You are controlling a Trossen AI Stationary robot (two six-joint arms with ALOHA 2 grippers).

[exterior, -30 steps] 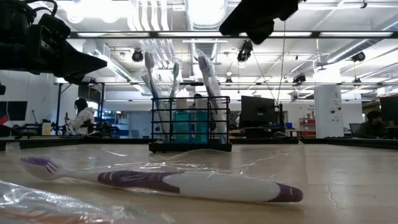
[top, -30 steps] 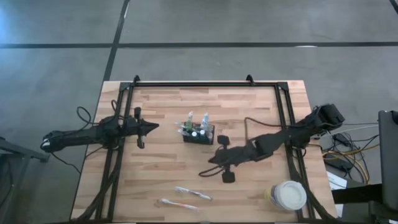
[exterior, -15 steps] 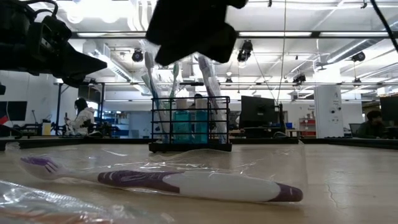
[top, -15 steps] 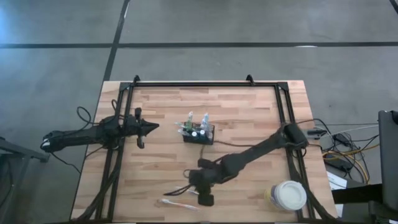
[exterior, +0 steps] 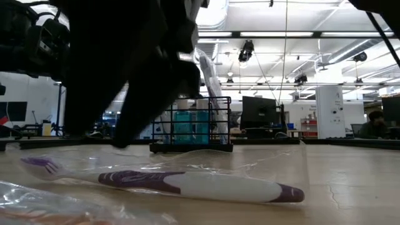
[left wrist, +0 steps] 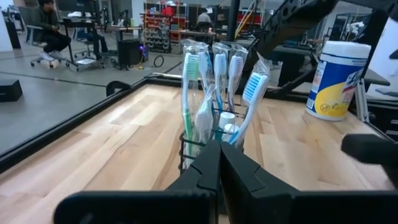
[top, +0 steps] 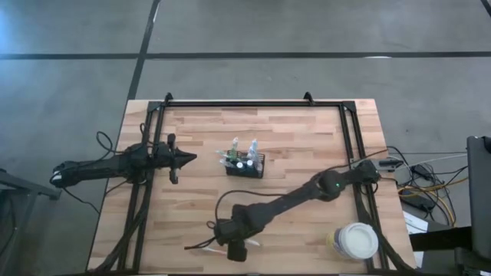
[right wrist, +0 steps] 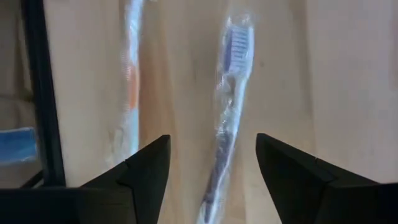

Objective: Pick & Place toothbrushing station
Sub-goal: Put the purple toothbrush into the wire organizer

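From above, the right arm stretches from the table's right edge diagonally across to the near-left part of the light wooden table (top: pixel 307 126), its right gripper (top: pixel 232 244) low over the wrapped toothbrushes by the near edge. The small black rectangular mesh-sided caddy (top: pixel 245 164), the toothbrushing station, stands near the table's middle with wrapped brushes upright in it, well apart from that gripper. The left arm lies along the table's left side, its left gripper (top: pixel 184 158) pointing toward the caddy but apart from it. A round white tub with a yellow label (top: pixel 353 241) stands at the near right corner.

At table height, the right arm's dark bulk (exterior: pixel 134 69) fills the upper left, in front of the caddy (exterior: pixel 190 125). A purple-and-white toothbrush in clear plastic wrap (exterior: pixel 169 182) lies flat on the wood in the foreground.

The left wrist camera shows the caddy (left wrist: pixel 211 146) straight ahead beyond the left gripper (left wrist: pixel 219 163), whose fingers are pressed together with no gap. The white tub (left wrist: pixel 339 78) stands farther off.

The right wrist camera looks down on the purple wrapped toothbrush (right wrist: pixel 227 106), which lies between the spread fingers (right wrist: pixel 146 168) of the right gripper (right wrist: pixel 212 163), untouched. An orange-and-white wrapped toothbrush (right wrist: pixel 130 74) lies just beside it.
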